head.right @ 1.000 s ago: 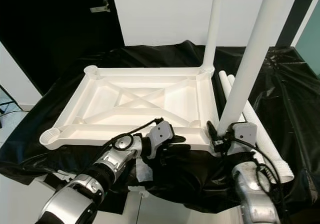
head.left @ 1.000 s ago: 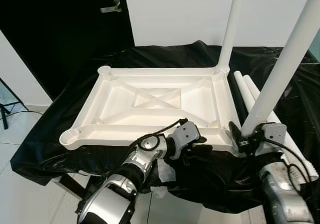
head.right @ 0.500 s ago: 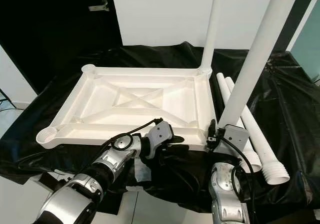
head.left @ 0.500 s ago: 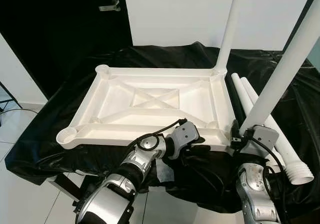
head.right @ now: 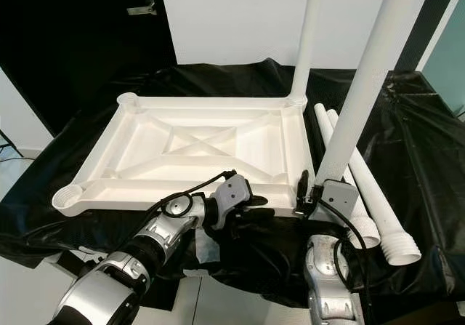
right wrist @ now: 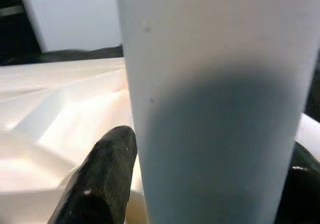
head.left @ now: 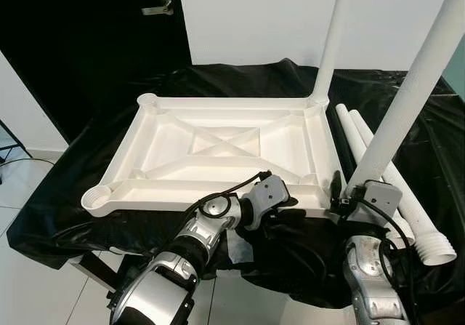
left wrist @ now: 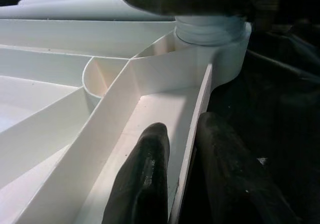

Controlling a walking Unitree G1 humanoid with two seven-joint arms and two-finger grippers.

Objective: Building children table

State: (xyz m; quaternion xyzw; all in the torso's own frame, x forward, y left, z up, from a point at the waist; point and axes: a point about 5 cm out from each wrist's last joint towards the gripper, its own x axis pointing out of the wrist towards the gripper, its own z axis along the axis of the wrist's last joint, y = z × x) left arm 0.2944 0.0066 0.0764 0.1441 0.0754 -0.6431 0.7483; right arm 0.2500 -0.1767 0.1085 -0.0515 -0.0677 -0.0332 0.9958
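A white tabletop (head.left: 211,104) lies upside down on a black-covered surface. One white leg (head.left: 330,41) stands in its far right corner. A second leg (head.left: 407,99) rises, leaning right, from the near right corner. My right gripper (head.left: 349,193) is open around this leg's base; in the right wrist view the leg (right wrist: 215,108) sits between the fingers (right wrist: 107,169). My left gripper (head.left: 287,207) is shut on the tabletop's near rim (left wrist: 192,134), one finger (left wrist: 145,184) inside the rim and the other outside.
Two loose white legs (head.left: 385,172) lie on the black cloth (head.left: 73,194) right of the tabletop, threaded ends (head.left: 434,251) toward me. Open sockets (head.left: 96,195) sit at the tabletop's left corners. A dark door with a handle (head.left: 158,6) stands behind at the left.
My right wrist has swung a little leftward at the leg's base, its fingers now open around the leg. The view has shifted slightly. The left gripper holds the rim as before.
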